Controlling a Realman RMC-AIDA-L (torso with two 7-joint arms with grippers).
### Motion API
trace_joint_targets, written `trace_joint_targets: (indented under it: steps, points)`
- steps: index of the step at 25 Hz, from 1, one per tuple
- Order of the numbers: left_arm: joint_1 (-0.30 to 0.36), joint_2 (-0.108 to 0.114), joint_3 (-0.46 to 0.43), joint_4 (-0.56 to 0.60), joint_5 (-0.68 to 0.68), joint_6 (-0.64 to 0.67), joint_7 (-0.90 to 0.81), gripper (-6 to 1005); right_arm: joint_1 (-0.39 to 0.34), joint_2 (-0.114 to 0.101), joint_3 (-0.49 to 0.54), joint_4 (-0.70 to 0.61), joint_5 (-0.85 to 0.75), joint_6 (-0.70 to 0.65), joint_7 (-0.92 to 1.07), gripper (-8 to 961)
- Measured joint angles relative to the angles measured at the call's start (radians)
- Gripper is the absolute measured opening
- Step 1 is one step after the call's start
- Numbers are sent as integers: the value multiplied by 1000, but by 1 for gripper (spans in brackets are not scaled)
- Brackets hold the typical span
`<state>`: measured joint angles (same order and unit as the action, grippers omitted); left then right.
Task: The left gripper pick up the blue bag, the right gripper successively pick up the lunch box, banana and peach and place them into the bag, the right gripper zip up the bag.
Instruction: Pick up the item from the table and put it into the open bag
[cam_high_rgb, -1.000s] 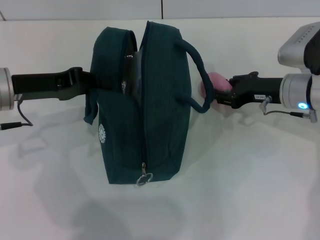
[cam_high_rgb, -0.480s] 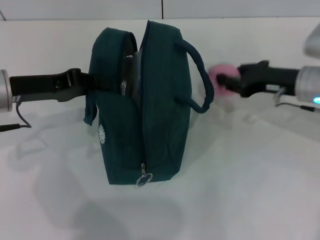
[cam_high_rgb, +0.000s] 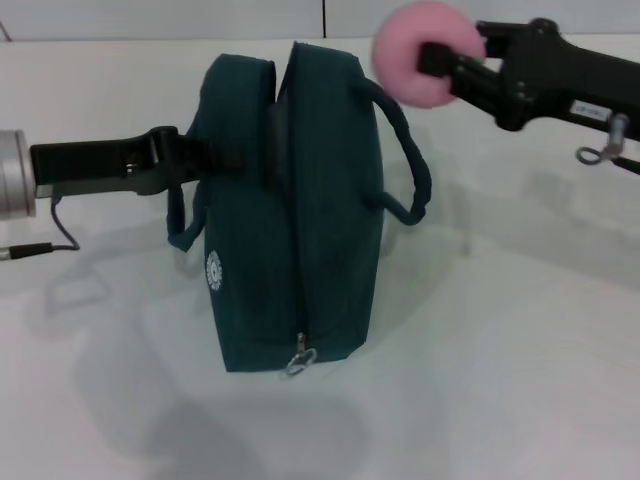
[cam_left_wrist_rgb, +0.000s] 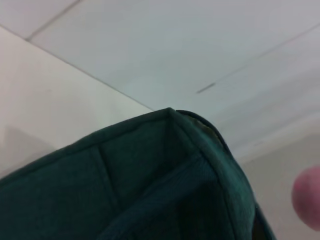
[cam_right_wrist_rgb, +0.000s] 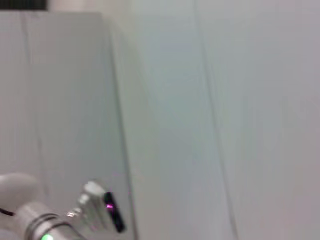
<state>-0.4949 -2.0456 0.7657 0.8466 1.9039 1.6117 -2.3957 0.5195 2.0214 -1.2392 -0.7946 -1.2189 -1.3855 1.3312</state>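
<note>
Right gripper (cam_high_rgb: 440, 62) fingers clamped on peach (cam_high_rgb: 420, 52) at bag's 1 o'clock; left gripper (cam_high_rgb: 215, 160) at 9 o'clock, fingers closed on blue bag (cam_high_rgb: 320, 200), upright on table (cam_high_rgb: 500, 350)

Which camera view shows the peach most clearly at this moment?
The head view: the whole round pink peach shows there, gripped by the right claw above the blue bag. The left wrist view shows only a pink sliver at its edge; the right wrist view shows none.
</note>
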Motion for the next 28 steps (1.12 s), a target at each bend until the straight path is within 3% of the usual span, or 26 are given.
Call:
trace_joint_targets:
  steps: [5, 11, 18, 26, 28]
  points:
    - [-2, -3, 3, 0, -37, 25, 12, 33, 120, 6, -55, 76, 3, 17, -37, 204]
    - [-5, -4, -1, 0, -41, 28, 16, 33, 171, 7, -136, 98, 4, 96, -42, 154]
    - [-7, -5, -2, -1, -41, 28, 17, 33, 180, 6, -234, 98, 5, 180, -42, 99]
    - [-1, -5, -3, -5, -42, 22, 17, 33, 138, 2, -252, 81, 5, 126, -42, 102]
    - [2, -4, -3, -5, -42, 20, 17, 33, 123, 0, -249, 67, 5, 105, -42, 189]
